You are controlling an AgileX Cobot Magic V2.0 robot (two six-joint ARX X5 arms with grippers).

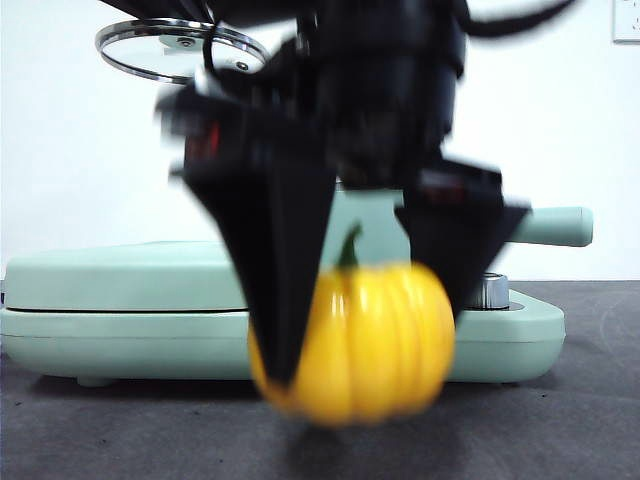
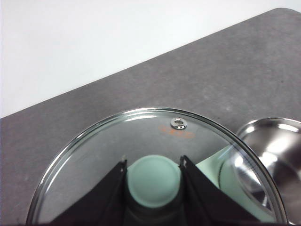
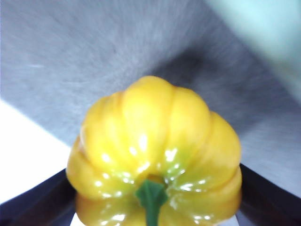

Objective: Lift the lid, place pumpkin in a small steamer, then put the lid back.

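Observation:
My right gripper (image 1: 368, 335) is shut on the glossy yellow-orange pumpkin (image 1: 375, 345) and holds it just above the dark table, in front of the mint-green appliance. The right wrist view shows the pumpkin (image 3: 155, 150) between the two black jaws, green stem toward the camera. My left gripper (image 2: 154, 179) is shut on the mint-green knob of the glass lid (image 2: 141, 136) and holds it high; the lid (image 1: 180, 47) shows at the top left of the front view. The small steamer (image 2: 275, 150) stands open beside and below the lid. In the front view only its handle (image 1: 555, 226) shows clearly behind the right gripper.
The wide mint-green base appliance (image 1: 120, 300) with a flat cover and a steel knob (image 1: 490, 290) spans the table behind the pumpkin. The table top (image 1: 100, 430) is dark grey, with a white wall behind.

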